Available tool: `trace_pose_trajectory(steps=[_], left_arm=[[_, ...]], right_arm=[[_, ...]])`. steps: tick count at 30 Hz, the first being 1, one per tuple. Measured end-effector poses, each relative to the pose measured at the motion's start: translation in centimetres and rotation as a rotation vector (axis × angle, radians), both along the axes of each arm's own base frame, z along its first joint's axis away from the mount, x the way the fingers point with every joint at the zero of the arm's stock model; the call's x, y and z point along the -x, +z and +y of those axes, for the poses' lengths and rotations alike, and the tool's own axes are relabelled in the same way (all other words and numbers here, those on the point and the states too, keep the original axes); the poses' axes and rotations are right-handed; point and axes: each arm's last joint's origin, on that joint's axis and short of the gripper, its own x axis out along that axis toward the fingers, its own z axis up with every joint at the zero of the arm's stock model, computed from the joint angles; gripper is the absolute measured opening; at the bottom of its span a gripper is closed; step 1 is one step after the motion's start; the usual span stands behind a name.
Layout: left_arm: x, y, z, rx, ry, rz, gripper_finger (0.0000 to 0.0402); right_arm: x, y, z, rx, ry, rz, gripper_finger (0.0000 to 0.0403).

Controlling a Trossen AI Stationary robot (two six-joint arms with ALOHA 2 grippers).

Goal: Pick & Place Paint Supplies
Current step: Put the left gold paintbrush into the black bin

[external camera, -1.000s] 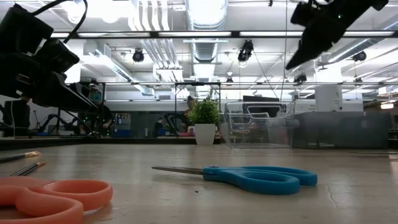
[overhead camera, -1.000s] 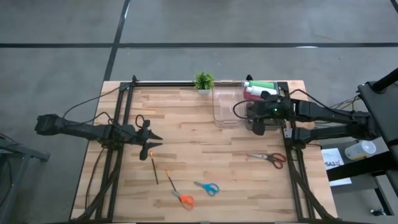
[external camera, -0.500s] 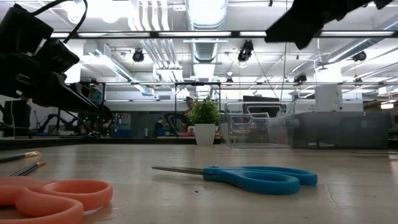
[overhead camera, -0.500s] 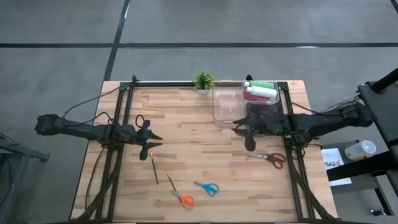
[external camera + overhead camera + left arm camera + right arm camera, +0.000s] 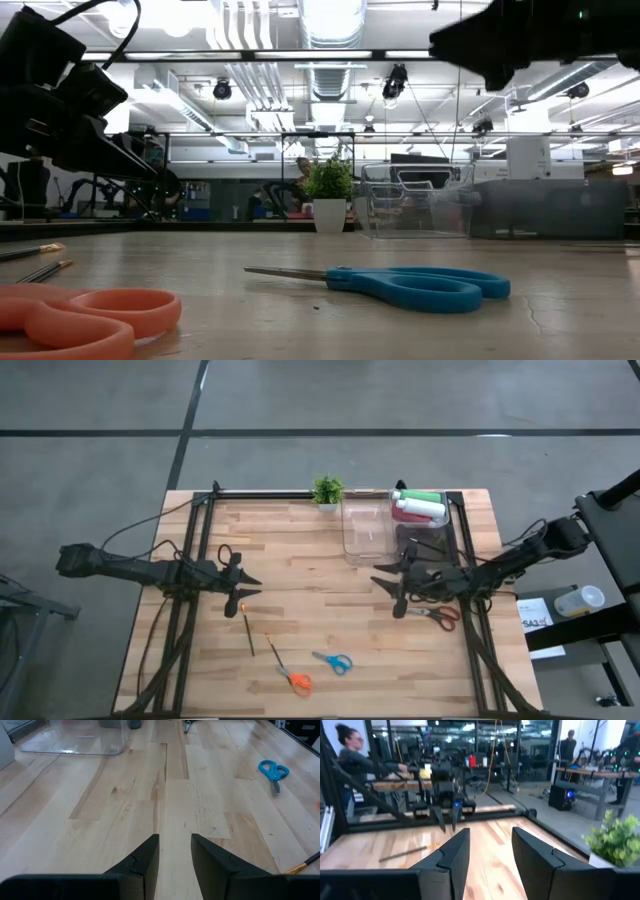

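From above we see the whole plank table (image 5: 300, 560), pale wood in long strips. At its far right a clear plastic bin (image 5: 395, 525) holds three squeeze bottles lying flat: green (image 5: 420, 496), pink-red (image 5: 408, 505) and white (image 5: 425, 512), each short and rounded. Two thin dark brushes (image 5: 248, 630) lie loose on the wood near the left gripper (image 5: 250, 586), one with an orange tip. Orange scissors (image 5: 292, 678) and blue scissors (image 5: 333, 661) sit toward the near edge, red-handled scissors (image 5: 436, 614) at the right. A small potted plant (image 5: 327, 491) stands at the far edge beside the bin.

The right gripper (image 5: 386, 588) hangs over the table just in front of the bin, close to the red-handled scissors. Its own camera shows the fingers (image 5: 452, 860) parted with nothing between them, and beyond them the left arm across the table, a brush (image 5: 410, 851) on the wood, the plant's leaves and a person seated at a bench. None of that room shows from above.

The left wrist camera gives the wood grain close up, the fingers (image 5: 142, 862) a little apart and empty, the bin's clear base and the blue scissors.

The low camera shows the blue and orange scissors large, the bin glassy and square-walled behind.
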Motion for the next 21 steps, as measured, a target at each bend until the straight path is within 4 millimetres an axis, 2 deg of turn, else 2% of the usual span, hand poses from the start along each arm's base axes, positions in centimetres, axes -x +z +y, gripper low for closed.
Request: trace_pose_trajectory(steps=[5,21], left_arm=[[0.0,0.0,0.0,0.0,0.0,0.0,0.0122],[0.0,-0.01,0.0,0.0,0.0,0.0,0.0122]], right_arm=[[0.2,-1.12,-0.07,-0.028,0.001,0.03,0.0142],[0.25,-0.98,-0.11,-0.005,-0.007,0.034,0.0142]])
